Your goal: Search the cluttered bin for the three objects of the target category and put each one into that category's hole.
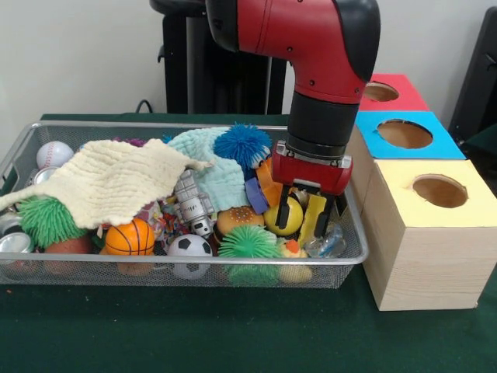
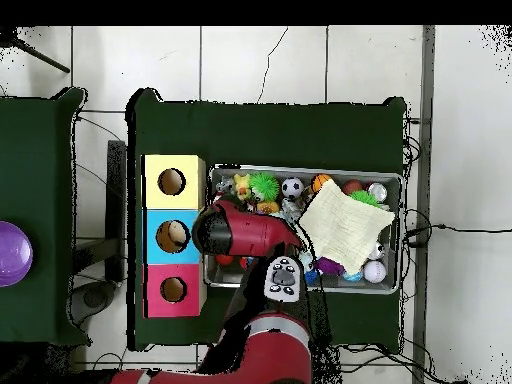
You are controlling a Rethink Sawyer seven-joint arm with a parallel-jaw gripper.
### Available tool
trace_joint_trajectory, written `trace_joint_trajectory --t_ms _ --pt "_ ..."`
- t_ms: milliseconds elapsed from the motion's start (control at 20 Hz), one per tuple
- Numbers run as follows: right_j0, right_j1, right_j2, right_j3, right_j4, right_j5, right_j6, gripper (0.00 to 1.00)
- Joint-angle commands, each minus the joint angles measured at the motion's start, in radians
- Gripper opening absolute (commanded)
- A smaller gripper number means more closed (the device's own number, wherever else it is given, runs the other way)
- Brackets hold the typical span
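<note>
Fingers [image 1: 284, 211] stood apart, the gripper [image 1: 310, 216] lowered into the wire bin's [image 1: 194, 273] right end with one finger in front of a yellow ball [image 1: 289, 220] beside the burger toy [image 1: 237, 220]; judged light, smooth and liable to roll, best gripped across its widest middle.

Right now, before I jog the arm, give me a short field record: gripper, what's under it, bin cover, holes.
gripper: low in the right end of the wire bin, fingers apart, nothing clearly clamped
under gripper: yellow ball and a yellow block, both touching or very near the fingers
bin cover: cream cloth draped over the left half, hiding what lies below
visible balls: basketball, soccer ball, baseball
holes: yellow box, blue box, red box, each with one round hole on top
</note>
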Motion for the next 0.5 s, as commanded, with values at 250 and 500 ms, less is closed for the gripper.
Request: trace_joint_trajectory --t_ms 250,500 --pt "-0.067 -0.026 0.254 0.037 0.03 -0.057 0.17 1.0" --pt "-0.069 -0.038 0.266 0.042 0.033 -0.086 0.191 1.0"
